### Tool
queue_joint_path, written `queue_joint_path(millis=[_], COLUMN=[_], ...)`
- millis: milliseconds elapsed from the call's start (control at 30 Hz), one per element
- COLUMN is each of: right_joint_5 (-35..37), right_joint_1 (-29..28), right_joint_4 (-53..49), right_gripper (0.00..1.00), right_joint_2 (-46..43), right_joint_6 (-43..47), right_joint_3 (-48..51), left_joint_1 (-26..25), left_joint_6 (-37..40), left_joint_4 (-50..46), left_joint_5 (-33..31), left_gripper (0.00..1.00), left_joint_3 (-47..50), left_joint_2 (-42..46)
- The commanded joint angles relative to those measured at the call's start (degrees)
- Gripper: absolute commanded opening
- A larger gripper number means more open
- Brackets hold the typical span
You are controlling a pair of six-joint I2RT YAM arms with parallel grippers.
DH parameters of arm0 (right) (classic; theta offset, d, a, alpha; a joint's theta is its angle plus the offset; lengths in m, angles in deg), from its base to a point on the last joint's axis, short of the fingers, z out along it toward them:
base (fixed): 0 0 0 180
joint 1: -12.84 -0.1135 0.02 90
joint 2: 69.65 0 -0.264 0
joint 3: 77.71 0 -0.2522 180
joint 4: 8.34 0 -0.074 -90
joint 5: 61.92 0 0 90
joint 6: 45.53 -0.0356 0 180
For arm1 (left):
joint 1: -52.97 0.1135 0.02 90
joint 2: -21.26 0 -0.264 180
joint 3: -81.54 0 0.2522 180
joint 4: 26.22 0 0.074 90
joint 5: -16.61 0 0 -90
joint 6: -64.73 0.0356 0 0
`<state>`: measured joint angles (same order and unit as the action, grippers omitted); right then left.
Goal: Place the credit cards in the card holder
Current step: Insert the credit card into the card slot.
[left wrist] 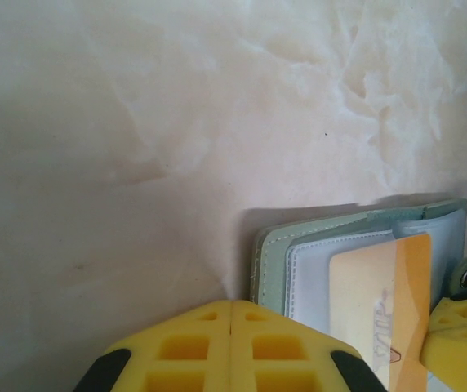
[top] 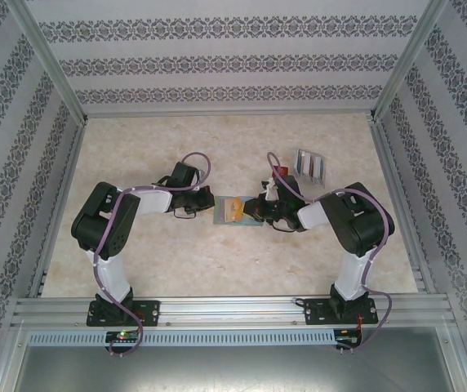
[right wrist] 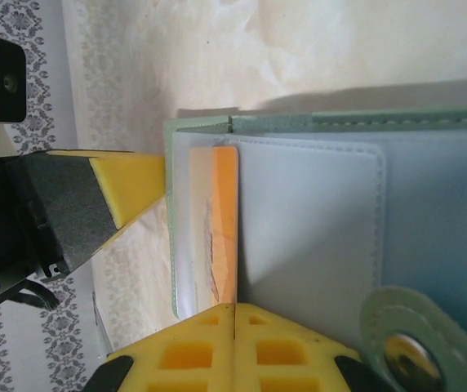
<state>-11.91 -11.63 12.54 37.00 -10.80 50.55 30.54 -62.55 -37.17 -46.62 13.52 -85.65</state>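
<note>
Mid-insertion: gold card point(right wrist: 224, 220) is sitting half in a pocket of the card holder point(right wrist: 315, 204) on the bench point(top: 135, 261), w/ left hand point(left wrist: 232, 314) pinched shut & bracing the holder's left edge, right hand point(right wrist: 233, 314) also shut, gripping the holder's edge; next is probably calling for a straight, gentle push.

Card holder point(right wrist: 315, 204): matt grey-green leather-like cover, stitched edges; frosted plastic pocket; shiny metal snap point(right wrist: 409, 363). Credit card point(right wrist: 224, 229): glossy orange-gold plastic. Desk point(left wrist: 176, 122): smooth, pale marbled surface. Left hand point(left wrist: 231, 314): matt yellow moulded fingers point(left wrist: 184, 351).

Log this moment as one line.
left gripper shut beside card holder | right gripper shut at its edge | yellow-gold card partly in sleeve | holder open on table
</note>
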Motion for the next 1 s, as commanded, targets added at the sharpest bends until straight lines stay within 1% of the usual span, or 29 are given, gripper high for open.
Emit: queue_joint_path(millis=[0,200,367,500,633,733,767,800,867,900,967], right_joint_5=[3.6,6.8,7.1,6.8,6.3,7.5,8.0,8.2,9.1,10.0,11.5], right_joint_1=[-1.8,-4.2,-5.4,-6.4,-6.5,-6.1,-5.9,-5.7,-5.5,-5.5,-5.5], right_joint_4=[1.1,-2.3,-3.6,-4.2,-5.4,-9.2,-11.1,-12.8,-16.4,-18.6,-22.1], right_gripper=[0.00,0.04,0.06,0.09,0.11,0.17,0.18,0.20,0.33,0.37,0.41], right_joint_2=[-0.9,-0.4,0.6,1.4,1.0,-1.1,-2.1,-3.3,-5.7,-6.9,-9.4], right_joint_6=[-1.6,-2.6,-3.1,-2.9,-2.0,0.2,1.4,2.7,4.9,5.9,7.4], right_joint_3=[0.1,-1.9,-3.0,-4.3,-4.7,-4.3,-4.2,-4.1,-4.0,-4.1,-3.9], left_joint_1=[-1.6,-1.6,-1.6,-1.6,-1.6,-1.6,-1.6,-1.6,-1.6,-1.6,-1.6], left_joint_6=[-0.1,-0.3,-0.4,-0.5,-0.6,-0.6,-0.5,-0.5,-0.5,-0.4,-0.4], left_joint_4=[-1.2,-0.8,-0.9,-0.8,-1.0,-1.2,-1.3,-1.2,-1.5,-1.4,-1.2], left_joint_5=[0.6,0.8,0.8,0.8,0.5,0.3,0.2,0.0,0.0,-0.1,0.1], left_gripper=[0.00,0.00,0.00,0.00,0.00,0.00,0.00,0.00,0.00,0.00,0.00], left_joint_3=[0.4,0.6,0.6,0.6,0.5,0.5,0.5,0.5,0.5,0.4,0.4], left_joint_2=[-3.9,-4.0,-4.1,-4.3,-4.6,-4.4,-4.4,-4.3,-4.3,-4.4,-4.4])
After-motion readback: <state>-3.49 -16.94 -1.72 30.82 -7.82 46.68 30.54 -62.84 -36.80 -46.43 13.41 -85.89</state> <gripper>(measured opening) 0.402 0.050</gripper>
